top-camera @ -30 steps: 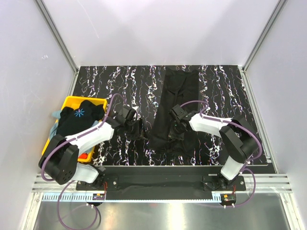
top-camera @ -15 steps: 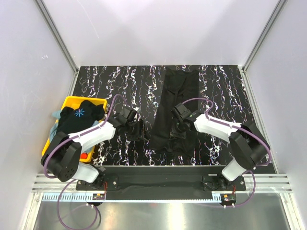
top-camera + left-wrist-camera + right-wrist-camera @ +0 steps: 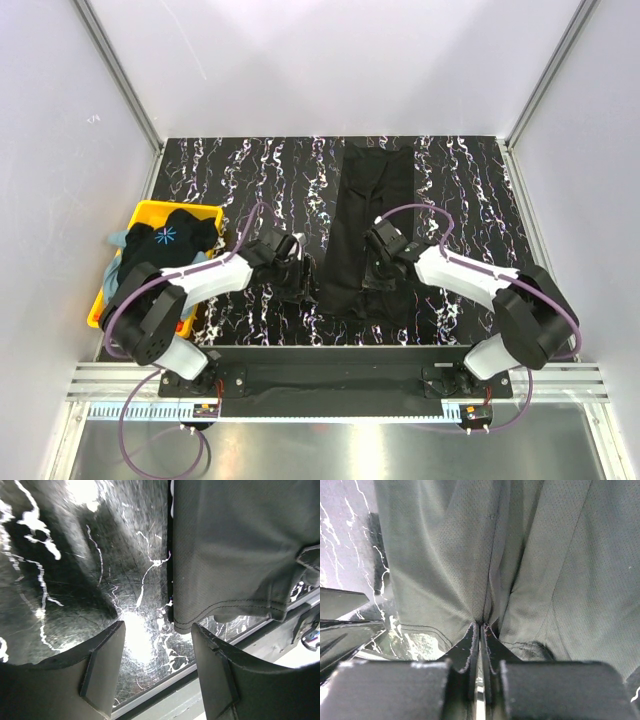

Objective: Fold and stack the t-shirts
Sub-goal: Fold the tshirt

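Top view: one black t-shirt [image 3: 372,205] is lying folded long on the marbled black counter [image 3: 240,170], white walls [image 3: 330,70] surrounding it, and one yellow bin [image 3: 148,211] is holding a starburst t-shirt [image 3: 165,240]. Left wrist: left jaws are hanging wide beside the hem. Right wrist: right jaws are pinching the black t-shirt's fold

The bench [image 3: 240,170] is black with white and purplish veins, and it lies under both the left gripper [image 3: 300,283] and the right gripper [image 3: 374,272]. In the left wrist view a bright glare sits on its glossy top just ahead of the left gripper, and a metal edge strip [image 3: 250,639] runs past on that gripper's right. A yellow plastic bin [image 3: 145,209] sits well to the left of the left gripper, at the bench's left edge. Pale wall panels [image 3: 330,60] and aluminium posts [image 3: 118,75] rise far beyond both grippers. A slotted metal rail [image 3: 570,379] runs along the near side, behind them.
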